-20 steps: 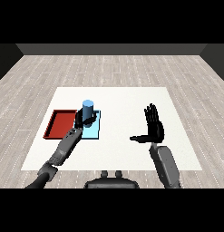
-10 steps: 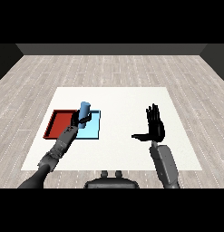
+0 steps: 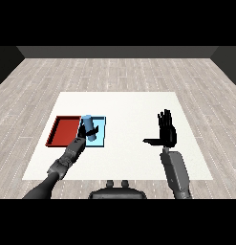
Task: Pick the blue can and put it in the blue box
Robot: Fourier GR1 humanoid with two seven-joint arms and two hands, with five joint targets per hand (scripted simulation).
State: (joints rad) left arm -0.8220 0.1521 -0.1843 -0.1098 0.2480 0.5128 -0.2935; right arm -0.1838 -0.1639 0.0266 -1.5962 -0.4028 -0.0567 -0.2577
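Note:
The blue can (image 3: 88, 123) leans over the light blue tray (image 3: 101, 139), its top tipped toward the far left. My left hand (image 3: 82, 137) is curled round the can's lower part, and a black finger crosses the can's front. I cannot tell whether the can's bottom touches the tray floor. My right hand (image 3: 166, 133) is raised over the table's right half, well away from the can. It is open, with fingers straight up and the thumb pointing left.
The red tray (image 3: 64, 130) lies directly left of the blue tray, touching it. The white table (image 3: 129, 110) spreads around both trays, with its front edge close to my forearms.
The can has gone from upright to tilted and has sunk lower over the blue tray. My left hand has dipped slightly lower. The right hand has shifted a little to the right.

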